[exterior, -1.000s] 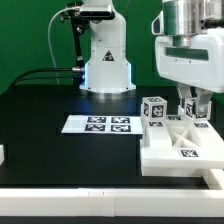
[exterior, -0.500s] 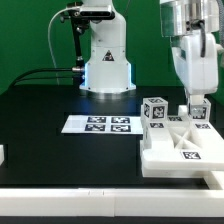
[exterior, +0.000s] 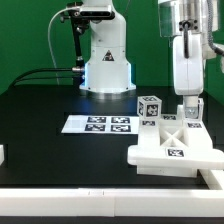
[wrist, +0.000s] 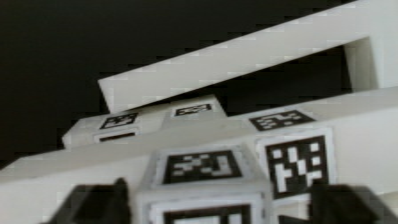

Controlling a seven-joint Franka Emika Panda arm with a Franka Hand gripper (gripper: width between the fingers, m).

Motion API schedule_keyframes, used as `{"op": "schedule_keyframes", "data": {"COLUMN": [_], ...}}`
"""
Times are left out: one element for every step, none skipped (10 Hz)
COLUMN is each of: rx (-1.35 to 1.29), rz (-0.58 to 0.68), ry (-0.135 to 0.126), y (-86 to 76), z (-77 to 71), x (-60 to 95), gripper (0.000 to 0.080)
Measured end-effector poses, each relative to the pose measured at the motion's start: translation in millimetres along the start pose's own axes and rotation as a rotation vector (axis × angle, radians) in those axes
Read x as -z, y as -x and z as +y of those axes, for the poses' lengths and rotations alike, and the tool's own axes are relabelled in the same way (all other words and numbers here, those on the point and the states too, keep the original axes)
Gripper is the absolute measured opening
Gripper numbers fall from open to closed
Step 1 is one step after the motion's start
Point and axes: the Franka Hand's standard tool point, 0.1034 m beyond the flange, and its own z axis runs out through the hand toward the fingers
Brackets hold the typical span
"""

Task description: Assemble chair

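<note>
The chair [exterior: 176, 150] is a part-built group of matte white tagged pieces at the exterior view's lower right: a flat slab with a tagged block [exterior: 149, 106] standing at its back. My gripper [exterior: 190, 110] comes down onto the group's right back part. In the wrist view my gripper [wrist: 222, 207] has its dark fingers [wrist: 93, 206] on either side of a white tagged block [wrist: 210, 170], shut on it. Beyond that block lie more tagged chair pieces and a long white bar [wrist: 231, 62].
The marker board [exterior: 97, 124] lies flat on the black table, to the left of the chair in the exterior view. The robot base [exterior: 107, 62] stands behind it. A small white piece [exterior: 2, 153] sits at the left edge. A white rail [exterior: 90, 200] runs along the table's front.
The chair group has slid and turned toward the exterior view's left, with my gripper on it. My wrist has turned too.
</note>
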Motion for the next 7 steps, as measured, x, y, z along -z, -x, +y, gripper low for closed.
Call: {"op": "schedule_keyframes", "data": {"rx": [0.004, 0.013, 0.022, 0.037, 0.047, 0.049, 0.051], "rz": [0.000, 0.000, -0.003, -0.011, -0.026, -0.034, -0.029], "ry": [0.000, 0.003, 0.000, -0.003, -0.004, 0.001, 0.005], "y": [0.2, 1.4, 3.5, 6.5, 10.4, 11.4, 10.5], "z": [0.1, 1.2, 1.3, 1.7, 0.7, 0.0, 1.5], "x": [0.0, -0.1, 1.8, 7.5, 18.3, 24.3, 20.7], "gripper": [0.0605, 0.0636, 0.0636, 0.0647, 0.0649, 0.0649, 0.0649]}}
